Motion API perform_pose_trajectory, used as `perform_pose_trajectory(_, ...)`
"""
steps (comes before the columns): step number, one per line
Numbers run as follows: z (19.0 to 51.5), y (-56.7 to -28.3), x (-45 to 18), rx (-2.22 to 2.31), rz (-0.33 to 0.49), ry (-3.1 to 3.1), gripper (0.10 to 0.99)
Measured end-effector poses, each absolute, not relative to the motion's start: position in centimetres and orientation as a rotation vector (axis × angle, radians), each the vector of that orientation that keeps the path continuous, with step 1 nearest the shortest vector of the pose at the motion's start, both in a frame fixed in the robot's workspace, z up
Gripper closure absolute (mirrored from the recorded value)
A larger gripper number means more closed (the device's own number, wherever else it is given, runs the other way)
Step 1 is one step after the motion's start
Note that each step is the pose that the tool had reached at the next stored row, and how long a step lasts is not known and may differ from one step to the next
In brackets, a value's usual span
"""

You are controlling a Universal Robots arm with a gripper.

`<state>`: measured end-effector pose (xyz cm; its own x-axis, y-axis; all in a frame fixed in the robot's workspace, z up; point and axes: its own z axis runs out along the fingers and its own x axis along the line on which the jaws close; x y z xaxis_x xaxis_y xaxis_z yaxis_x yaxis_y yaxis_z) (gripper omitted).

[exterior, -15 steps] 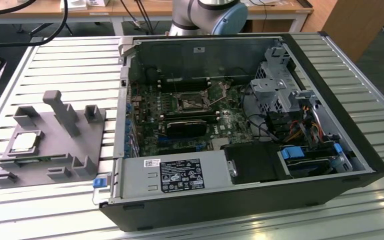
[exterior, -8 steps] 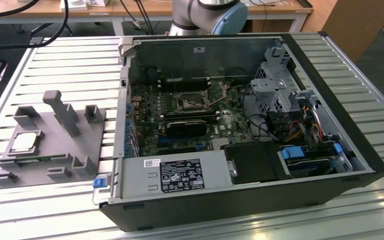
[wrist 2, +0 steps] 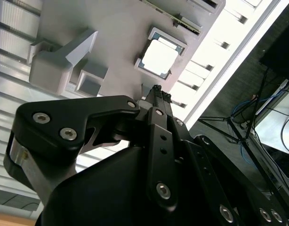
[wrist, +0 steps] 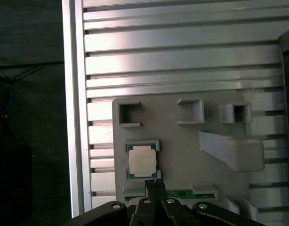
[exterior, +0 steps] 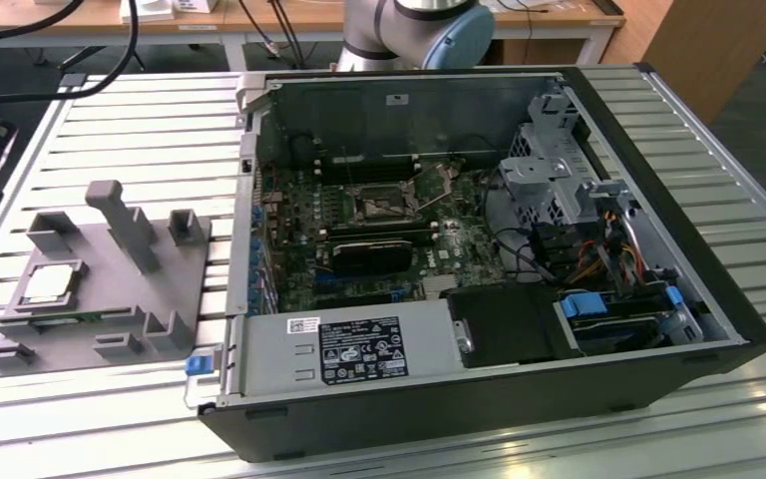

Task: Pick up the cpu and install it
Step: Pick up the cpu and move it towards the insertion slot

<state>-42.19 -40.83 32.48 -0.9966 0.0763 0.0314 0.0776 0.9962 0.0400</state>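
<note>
The big open computer case point(exterior: 490, 249) takes up the exterior view's right of the slatted table point(exterior: 131, 130), its socket point(exterior: 380, 205) sunk between the walls, while the grey tray point(exterior: 131, 299) sits well apart at the exterior view's left with a tall post point(exterior: 120, 215) standing near the chip. The cpu point(exterior: 48, 285) lies flat in a shallow framed pocket on that tray; it's likely light, stiff, slick on top and fragile underneath, so its bare edges look like the spot to pinch, rim permitting. In the first wrist view the gripper point(wrist: 154, 183) hovers just beside the chip, fingers pinched together on nothing.
</note>
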Motion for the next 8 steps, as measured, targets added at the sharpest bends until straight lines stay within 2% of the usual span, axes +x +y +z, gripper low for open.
perform_pose_trajectory(4,32.31,-40.83,-42.19,-0.120,-0.064,-3.109,0.973)
perform_pose_trajectory(5,32.27,-40.84,-42.19,-0.120,-0.064,-3.109,0.918)
perform_pose_trajectory(6,32.24,-40.84,-42.19,-0.120,-0.064,-3.109,0.918)
perform_pose_trajectory(8,32.14,-40.88,-42.19,-0.120,-0.064,-3.109,0.796)
